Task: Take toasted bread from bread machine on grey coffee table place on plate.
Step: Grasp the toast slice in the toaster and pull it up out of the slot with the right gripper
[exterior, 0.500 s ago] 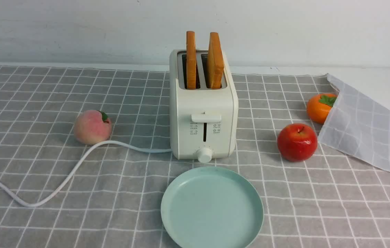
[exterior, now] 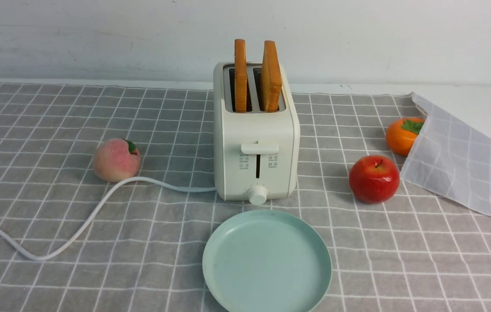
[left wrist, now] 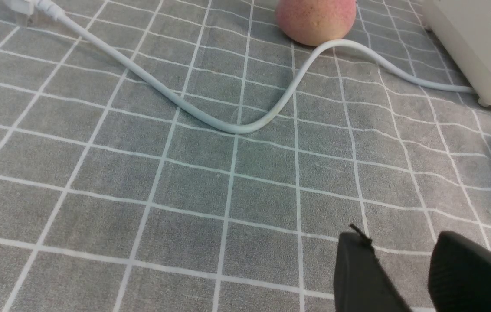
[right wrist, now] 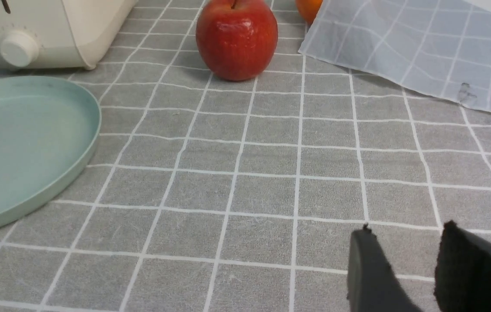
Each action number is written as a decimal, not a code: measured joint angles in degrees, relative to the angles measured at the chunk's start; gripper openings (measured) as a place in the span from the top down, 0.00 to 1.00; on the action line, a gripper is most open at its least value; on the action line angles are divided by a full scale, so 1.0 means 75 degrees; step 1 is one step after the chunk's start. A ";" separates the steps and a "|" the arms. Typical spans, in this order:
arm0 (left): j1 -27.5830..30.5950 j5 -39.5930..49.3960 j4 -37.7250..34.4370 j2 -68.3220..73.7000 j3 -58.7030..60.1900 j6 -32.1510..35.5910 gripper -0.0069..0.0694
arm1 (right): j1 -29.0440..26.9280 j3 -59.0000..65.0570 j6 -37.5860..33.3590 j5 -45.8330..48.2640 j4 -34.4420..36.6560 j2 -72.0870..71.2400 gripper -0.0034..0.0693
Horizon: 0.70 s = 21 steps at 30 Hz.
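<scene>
With each pincer (left [left wrist: 401, 255], right [right wrist: 406, 245]) apparently parted and empty, grip one toast slice [exterior: 240, 78] squarely and lift straight from the toaster [exterior: 257, 130] behind the plate [exterior: 267, 260].

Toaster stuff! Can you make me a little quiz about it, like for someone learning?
1. How many slices of toast stick up out of the toaster?
2. True or false: the plate has toast on it.
3. Which fruit is on the robot's left of the toaster: the apple, the peach or the persimmon?

Key: 1. Two. 2. False, it has nothing on it. 3. The peach.
</scene>
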 joint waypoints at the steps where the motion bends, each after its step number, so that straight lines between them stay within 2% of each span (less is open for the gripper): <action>1: 0.0000 0.0000 0.0000 0.0000 0.0000 0.0000 0.60 | -0.0091 0.0000 0.0000 0.0000 0.0000 0.0000 0.62; 21: 0.0000 0.0000 0.0000 0.0000 0.0000 0.0000 0.60 | -0.0217 0.0000 0.0000 0.0000 0.0000 0.0000 0.62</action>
